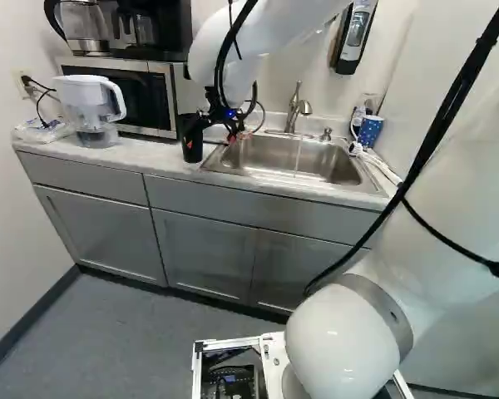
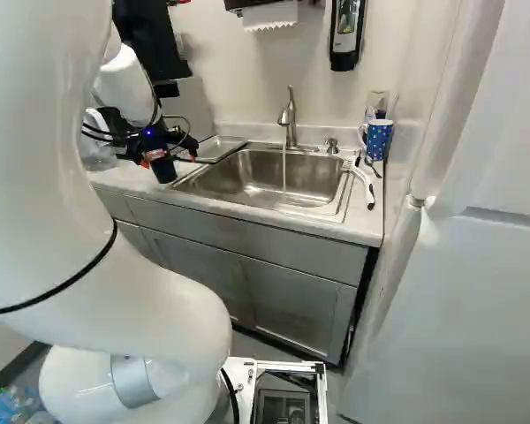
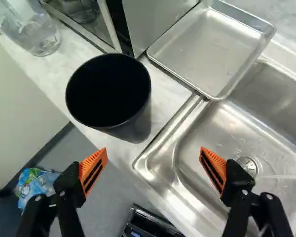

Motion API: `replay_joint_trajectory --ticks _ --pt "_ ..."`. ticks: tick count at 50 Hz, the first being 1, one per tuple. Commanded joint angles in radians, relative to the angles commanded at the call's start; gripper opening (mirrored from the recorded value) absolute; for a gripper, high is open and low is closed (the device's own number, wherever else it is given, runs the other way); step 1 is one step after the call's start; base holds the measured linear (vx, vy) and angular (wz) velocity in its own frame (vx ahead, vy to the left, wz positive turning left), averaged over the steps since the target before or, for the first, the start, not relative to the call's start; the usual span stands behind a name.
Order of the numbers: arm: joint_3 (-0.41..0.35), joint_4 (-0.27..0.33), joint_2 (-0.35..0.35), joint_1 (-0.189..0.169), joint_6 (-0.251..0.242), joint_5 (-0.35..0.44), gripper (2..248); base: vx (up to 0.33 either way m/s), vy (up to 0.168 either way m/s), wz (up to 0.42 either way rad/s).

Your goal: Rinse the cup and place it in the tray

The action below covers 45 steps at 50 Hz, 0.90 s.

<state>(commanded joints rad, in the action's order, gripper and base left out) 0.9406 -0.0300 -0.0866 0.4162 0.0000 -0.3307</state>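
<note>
Reaching toward the black cup [image 3: 108, 94], the pincer [image 3: 153, 153] has its two orange pads spread wide, and nothing is pinched between them. The cup stands upright on the table [image 3: 59, 64], close to the front edge and just beside the side rim of the sink [image 3: 212, 128]. Its mouth is open and looks up.

Important for the coming move is this: the cup lies ahead of the pincer, but not on its middle line; it is shifted to the side away from the sink. I judge that the pincer should first go sideways to centre on the cup, then advance, so that one pad comes on each side. If it goes straight, one finger may push the wall and tip the cup over the front edge.

Farther out, the metal tray [image 3: 212, 44] sits behind the cup, with one corner over the sink's rim. From the tap [image 2: 287, 119] water already runs into the sink, so the rinsing seems prepared, but the grasp is still to be made.
</note>
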Motion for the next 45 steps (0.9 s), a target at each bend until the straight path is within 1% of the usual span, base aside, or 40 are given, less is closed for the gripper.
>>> replay_joint_trajectory --ticks 26,45 --pt "-0.066 0.0 -0.006 0.02 0.0 0.269 247 0.0 0.0 0.0" --pt "-0.105 0.0 -0.001 0.04 0.0 0.444 247 0.0 0.0 0.0"
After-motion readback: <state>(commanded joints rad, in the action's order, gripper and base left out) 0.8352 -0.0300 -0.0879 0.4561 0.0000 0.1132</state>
